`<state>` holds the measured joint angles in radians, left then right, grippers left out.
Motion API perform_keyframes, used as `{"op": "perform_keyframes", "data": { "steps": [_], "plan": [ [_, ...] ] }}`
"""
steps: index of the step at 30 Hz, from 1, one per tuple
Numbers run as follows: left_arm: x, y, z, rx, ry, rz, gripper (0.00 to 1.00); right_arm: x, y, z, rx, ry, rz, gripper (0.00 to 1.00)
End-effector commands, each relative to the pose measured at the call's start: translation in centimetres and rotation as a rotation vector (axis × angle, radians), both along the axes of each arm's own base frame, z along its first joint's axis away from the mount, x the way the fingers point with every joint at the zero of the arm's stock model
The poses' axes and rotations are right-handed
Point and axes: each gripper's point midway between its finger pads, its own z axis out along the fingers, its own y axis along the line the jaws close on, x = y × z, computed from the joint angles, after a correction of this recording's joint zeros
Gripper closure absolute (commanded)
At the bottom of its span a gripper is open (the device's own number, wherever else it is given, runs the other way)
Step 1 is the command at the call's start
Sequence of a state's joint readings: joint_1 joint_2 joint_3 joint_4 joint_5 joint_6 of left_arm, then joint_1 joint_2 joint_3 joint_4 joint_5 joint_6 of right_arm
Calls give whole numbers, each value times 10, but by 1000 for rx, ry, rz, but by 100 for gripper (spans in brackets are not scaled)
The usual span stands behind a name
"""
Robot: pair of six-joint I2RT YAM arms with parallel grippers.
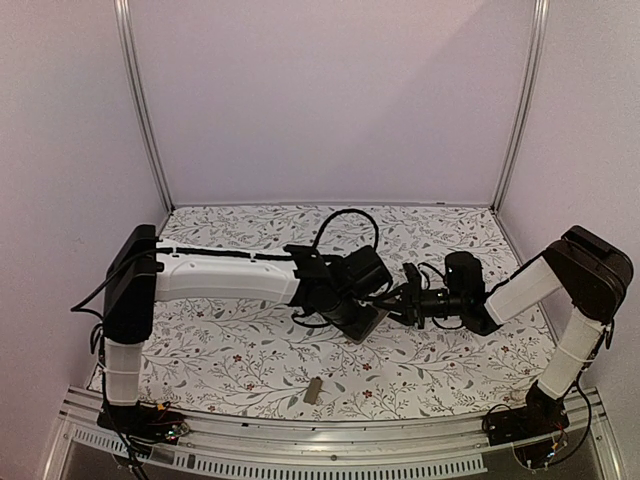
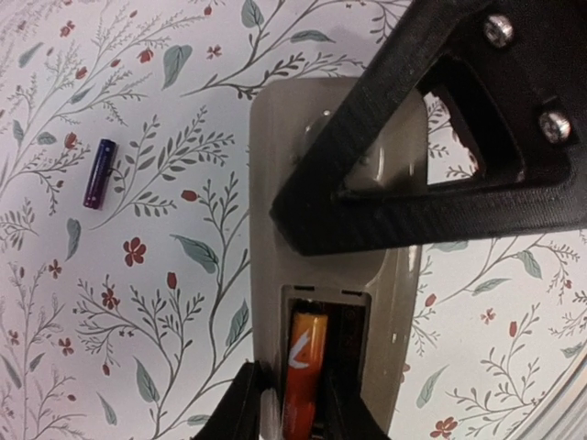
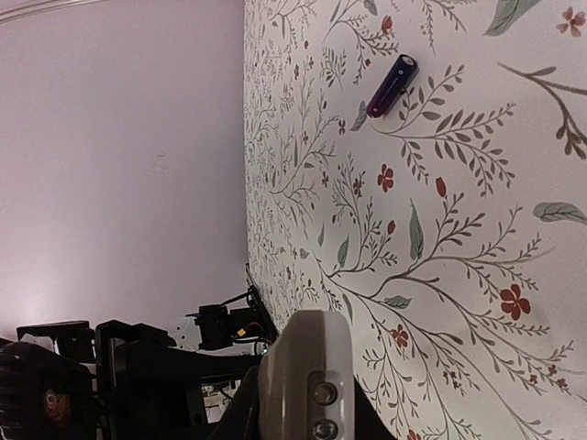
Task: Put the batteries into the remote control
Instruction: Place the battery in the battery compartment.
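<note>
The remote control (image 2: 394,302) is held back-up above the floral table, its battery recess open. An orange battery (image 2: 307,353) sits in the left slot of the recess; the right slot looks dark and empty. My left gripper (image 2: 298,408) is part open around the lower part of this battery, one finger on each side. My right gripper (image 3: 303,408) is shut on the remote's other end (image 3: 303,357), and its black finger (image 2: 367,202) crosses the remote's back. From above, both grippers (image 1: 365,300) (image 1: 400,300) meet over the remote (image 1: 366,322).
A small dark purple cylinder, like a battery (image 2: 99,172), lies loose on the cloth left of the remote; it also shows in the right wrist view (image 3: 392,85). A small flat grey cover plate (image 1: 313,390) lies near the front edge. White walls enclose the table.
</note>
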<state>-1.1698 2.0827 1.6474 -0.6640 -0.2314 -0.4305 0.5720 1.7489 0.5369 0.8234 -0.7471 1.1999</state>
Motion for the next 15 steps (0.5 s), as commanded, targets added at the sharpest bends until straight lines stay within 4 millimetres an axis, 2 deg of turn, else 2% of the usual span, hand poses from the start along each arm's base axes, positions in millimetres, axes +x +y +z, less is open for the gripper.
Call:
{"op": "perform_keyframes", "data": {
  "steps": [1,15],
  "plan": [
    [-12,8,-1,18,41,-45,75,-8,10,30,91,-100,87,100],
    [-12,-1,23,-71,17,-70,63,-9,10,26,101,-78,87,100]
  ]
}}
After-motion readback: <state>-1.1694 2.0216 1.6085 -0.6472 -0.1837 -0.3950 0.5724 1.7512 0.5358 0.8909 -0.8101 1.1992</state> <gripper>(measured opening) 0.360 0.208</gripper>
